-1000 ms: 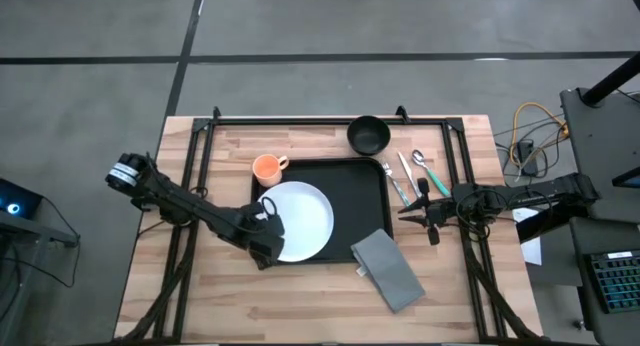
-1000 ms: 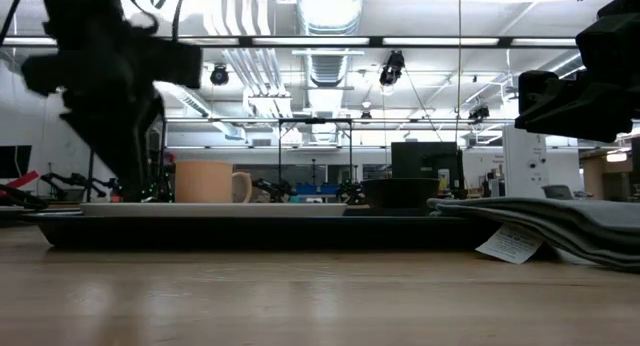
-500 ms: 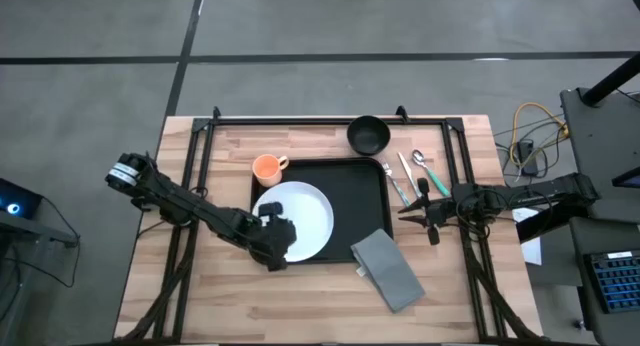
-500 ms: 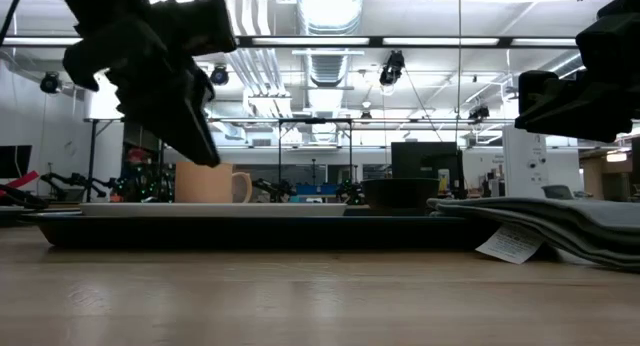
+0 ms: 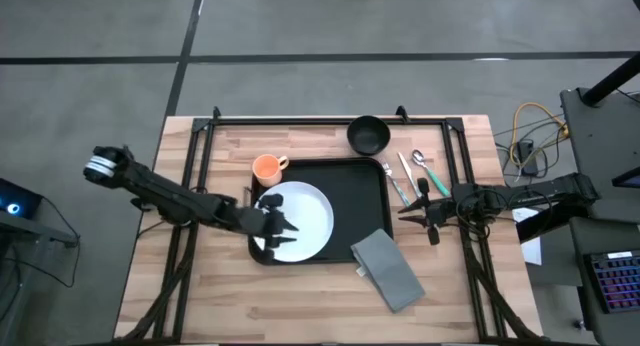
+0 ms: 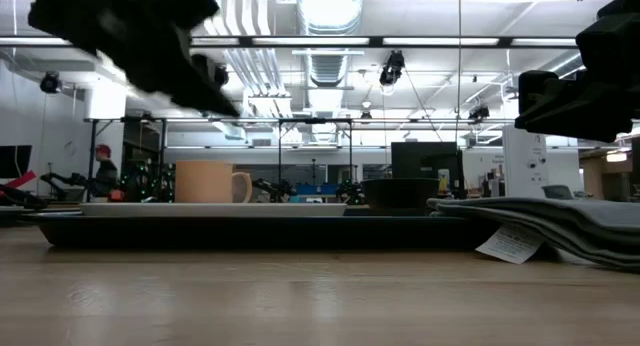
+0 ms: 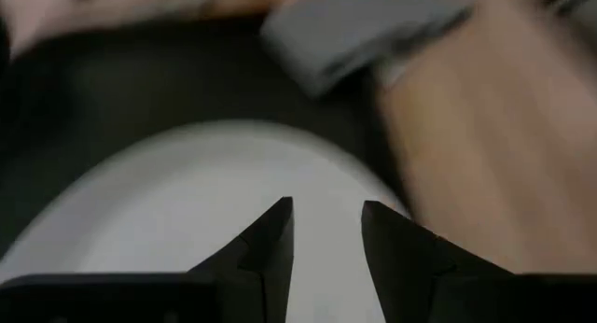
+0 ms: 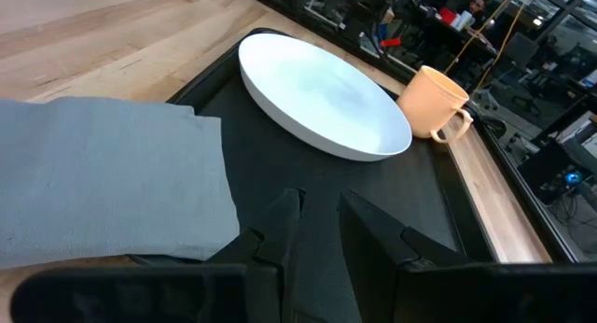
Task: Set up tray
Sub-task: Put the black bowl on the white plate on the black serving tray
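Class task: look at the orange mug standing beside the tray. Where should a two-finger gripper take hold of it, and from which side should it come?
Probably best from above: the orange mug stands upright with its open mouth up, so one finger can go inside the rim and one outside. Choose the rim away from its handle, which points toward the black bowl, and away from the white plate close by.

No words, brands or numbers can be read anywhere. A small white tag (image 6: 511, 244) hangs from the folded grey napkin (image 6: 540, 222) in the low view, but whatever is printed on it is too small to make out.
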`<state>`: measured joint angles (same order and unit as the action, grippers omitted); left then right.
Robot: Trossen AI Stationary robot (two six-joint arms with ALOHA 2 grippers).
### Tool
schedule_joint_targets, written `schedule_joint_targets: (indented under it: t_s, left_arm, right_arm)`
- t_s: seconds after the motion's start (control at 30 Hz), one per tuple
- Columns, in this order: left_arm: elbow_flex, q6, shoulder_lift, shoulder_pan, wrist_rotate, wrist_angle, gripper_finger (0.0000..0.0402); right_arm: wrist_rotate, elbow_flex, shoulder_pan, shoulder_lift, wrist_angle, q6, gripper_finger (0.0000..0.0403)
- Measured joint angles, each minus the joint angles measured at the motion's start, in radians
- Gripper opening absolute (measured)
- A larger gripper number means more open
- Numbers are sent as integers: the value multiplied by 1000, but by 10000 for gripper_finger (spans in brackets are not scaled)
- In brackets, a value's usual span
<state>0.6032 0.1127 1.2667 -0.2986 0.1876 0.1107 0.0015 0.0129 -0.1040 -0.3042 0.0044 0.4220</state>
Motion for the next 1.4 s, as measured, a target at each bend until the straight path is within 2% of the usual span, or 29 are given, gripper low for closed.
schedule_joint_targets:
  t_s: [0.07, 0.13, 0.33, 0.8, 0.87, 0.97, 1.27, 1.4]
  left_arm:
    - [-57, -49, -60, 18, -54, 119, 109]
    - [-110, -68, -122, 38, -59, 178, 109]
    - [-241, -52, -316, 94, -56, 239, 109]
    - [-577, -46, -758, 97, -58, 427, 109]
    - [-593, -46, -823, 97, -58, 409, 109]
    - [-574, -41, -913, 97, -60, 294, 109]
    - [-593, -75, -1111, 97, -151, 252, 109]
    - [-593, -77, -1203, 97, -186, 155, 109]
  right_arm:
    - [0, 0, 0, 0, 0, 0, 68]
    - [0, 0, 0, 0, 0, 0, 68]
    - [0, 0, 0, 0, 0, 0, 68]
    - [0, 0, 0, 0, 0, 0, 68]
    - [0, 0, 0, 0, 0, 0, 68]
    - [0, 0, 0, 0, 0, 0, 68]
    - [0, 0, 0, 0, 0, 0, 68]
    - [0, 0, 0, 0, 0, 0, 68]
